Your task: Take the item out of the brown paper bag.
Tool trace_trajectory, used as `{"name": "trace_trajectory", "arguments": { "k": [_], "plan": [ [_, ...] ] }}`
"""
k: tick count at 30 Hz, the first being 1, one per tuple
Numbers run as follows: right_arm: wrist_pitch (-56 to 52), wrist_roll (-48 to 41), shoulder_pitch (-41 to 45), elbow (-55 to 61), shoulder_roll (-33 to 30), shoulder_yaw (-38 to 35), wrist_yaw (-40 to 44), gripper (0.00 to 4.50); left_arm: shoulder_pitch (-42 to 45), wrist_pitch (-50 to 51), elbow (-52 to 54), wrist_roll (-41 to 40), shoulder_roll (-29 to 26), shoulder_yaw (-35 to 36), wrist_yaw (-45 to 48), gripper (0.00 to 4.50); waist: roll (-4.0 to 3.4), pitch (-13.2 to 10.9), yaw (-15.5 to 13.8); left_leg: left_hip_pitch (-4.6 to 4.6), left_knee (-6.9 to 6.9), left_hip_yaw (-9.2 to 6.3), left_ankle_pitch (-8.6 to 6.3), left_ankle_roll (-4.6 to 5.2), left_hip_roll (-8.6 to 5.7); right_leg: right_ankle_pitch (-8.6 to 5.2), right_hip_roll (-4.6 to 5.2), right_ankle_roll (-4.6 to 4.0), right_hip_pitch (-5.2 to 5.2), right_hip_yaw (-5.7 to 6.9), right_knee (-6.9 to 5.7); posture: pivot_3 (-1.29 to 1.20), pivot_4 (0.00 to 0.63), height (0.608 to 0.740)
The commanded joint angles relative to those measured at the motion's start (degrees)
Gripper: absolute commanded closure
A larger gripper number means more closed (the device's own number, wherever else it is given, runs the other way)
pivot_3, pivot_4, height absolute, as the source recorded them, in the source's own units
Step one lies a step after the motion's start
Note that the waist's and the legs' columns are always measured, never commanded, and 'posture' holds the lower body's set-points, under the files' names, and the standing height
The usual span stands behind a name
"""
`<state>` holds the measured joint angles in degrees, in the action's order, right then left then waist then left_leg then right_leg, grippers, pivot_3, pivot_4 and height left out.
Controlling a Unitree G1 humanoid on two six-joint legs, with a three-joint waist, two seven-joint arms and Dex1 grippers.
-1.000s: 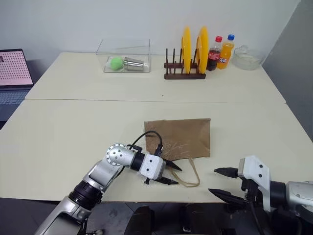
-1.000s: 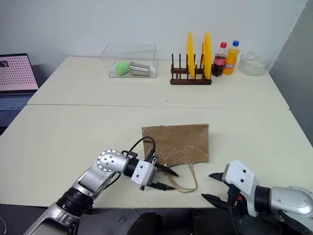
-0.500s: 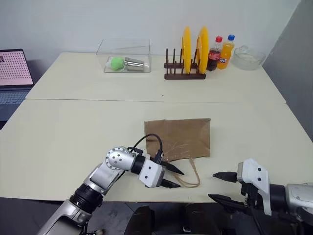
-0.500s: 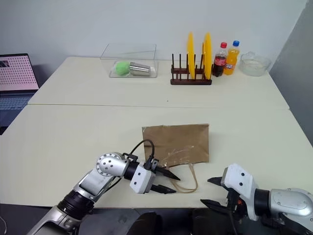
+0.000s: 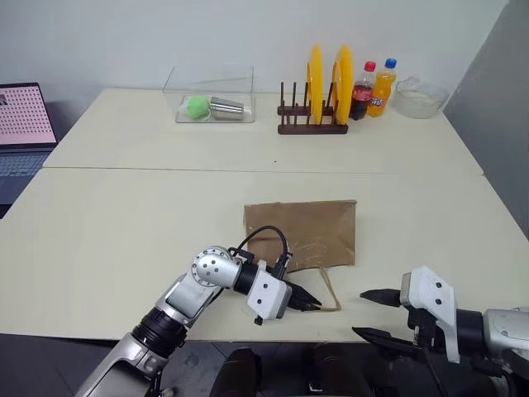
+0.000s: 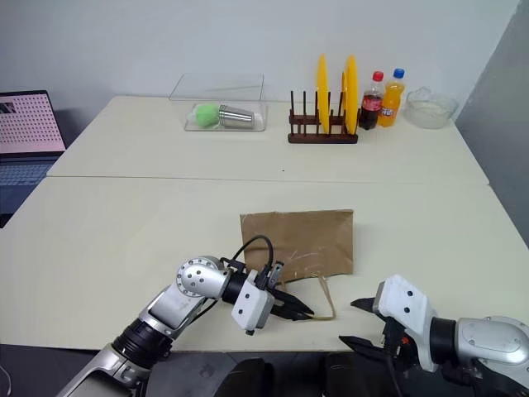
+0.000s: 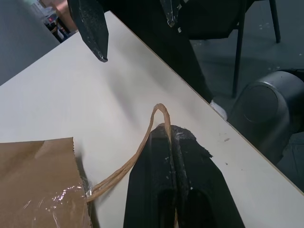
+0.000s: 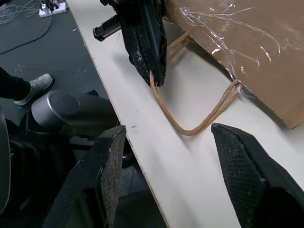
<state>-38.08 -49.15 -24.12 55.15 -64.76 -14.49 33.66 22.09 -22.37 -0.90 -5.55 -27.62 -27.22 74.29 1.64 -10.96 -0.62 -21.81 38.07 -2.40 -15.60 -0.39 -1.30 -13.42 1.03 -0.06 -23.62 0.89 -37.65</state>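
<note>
The brown paper bag [image 5: 302, 233] lies flat on the table, its mouth and looped tan handles [image 5: 328, 289] toward the front edge. My left gripper [image 5: 312, 306] is shut on one handle loop [image 7: 157, 115], which runs between the black fingertips [image 7: 178, 142]. My right gripper [image 5: 374, 314] hovers open at the table's front edge, just right of the handles and apart from them; its wide-spread fingers [image 8: 107, 166] frame the handle [image 8: 190, 129] and the left gripper [image 8: 154, 71]. The item is hidden; clear tape glints on the bag [image 8: 256, 57].
At the back stand a wooden plate rack [image 5: 312, 124] with yellow plates, a red-capped cola bottle [image 5: 361, 91], an orange soda bottle [image 5: 382, 87], a glass bowl [image 5: 417, 98] and a clear box [image 5: 209, 95]. A laptop [image 5: 23, 124] sits far left.
My left gripper has slid right along the front edge to the handle loop and closed on it. The right gripper has stayed put.
</note>
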Motion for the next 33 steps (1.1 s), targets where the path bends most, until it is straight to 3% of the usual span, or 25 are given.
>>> {"name": "trace_trajectory", "arguments": {
  "k": [1,5,12,16,27,30,33],
  "plan": [
    [1.65,-1.07,0.36,4.85,-0.63,-0.93,-0.26,1.48,1.39,3.51,0.41,-1.44,1.16,0.69,-1.24,4.45,0.0,0.0,-0.01,0.0,0.0,0.0,0.0,0.0,0.0,0.0,0.0,0.0,0.0,0.0,0.0,0.0,0.15,0.74],
    [3.48,1.6,1.18,4.85,-1.81,0.44,0.5,1.48,4.93,14.51,1.15,-5.52,3.49,4.64,-4.87,4.45,0.02,-0.01,-0.01,0.0,0.01,-0.01,0.0,0.0,0.0,0.01,0.0,0.01,0.01,0.02,0.01,0.0,0.15,0.74],
    [6.58,3.87,3.06,4.85,-2.6,5.16,-1.22,1.48,9.42,19.95,0.17,-7.38,3.46,9.09,-6.65,4.45,0.02,-0.01,0.23,0.0,0.0,-0.02,0.0,0.0,0.0,0.01,-0.02,0.04,0.02,0.02,0.06,0.0,0.15,0.74],
    [4.11,9.6,9.23,4.84,-1.15,12.22,-3.86,1.48,9.99,20.52,-0.31,-7.39,3.44,9.96,-6.7,4.45,0.03,-0.02,0.22,-0.02,0.01,-0.04,0.0,-0.01,-0.01,0.02,-0.01,0.04,0.03,0.03,0.1,0.0,0.15,0.74],
    [6.19,30.7,24.22,-4.95,5.84,34.38,2.39,1.48,10.41,20.22,-1.16,-7.54,4.05,10.93,-7.05,4.45,0.03,-0.01,0.29,-0.06,0.0,-0.12,0.0,-0.01,-0.01,0.03,-0.01,0.06,0.04,0.07,0.23,0.0,0.15,0.74],
    [5.73,35.92,27.9,-8.94,9.15,39.13,3.09,2.13,10.66,20.34,-0.48,-7.93,4.29,11.46,-7.54,4.5,0.02,-0.01,0.32,-0.06,0.0,-0.14,0.0,-0.01,-0.01,0.03,-0.01,0.06,0.05,0.08,0.24,0.0,0.15,0.74],
    [4.24,38.83,30.05,-11.04,11.35,41.53,4.04,3.14,11.13,20.57,0.0,-8.28,4.22,11.82,-7.85,4.5,0.02,-0.01,0.33,-0.06,0.0,-0.15,0.0,-0.01,-0.01,0.04,-0.01,0.06,0.04,0.08,0.23,0.0,0.15,0.74]
  ]
}}
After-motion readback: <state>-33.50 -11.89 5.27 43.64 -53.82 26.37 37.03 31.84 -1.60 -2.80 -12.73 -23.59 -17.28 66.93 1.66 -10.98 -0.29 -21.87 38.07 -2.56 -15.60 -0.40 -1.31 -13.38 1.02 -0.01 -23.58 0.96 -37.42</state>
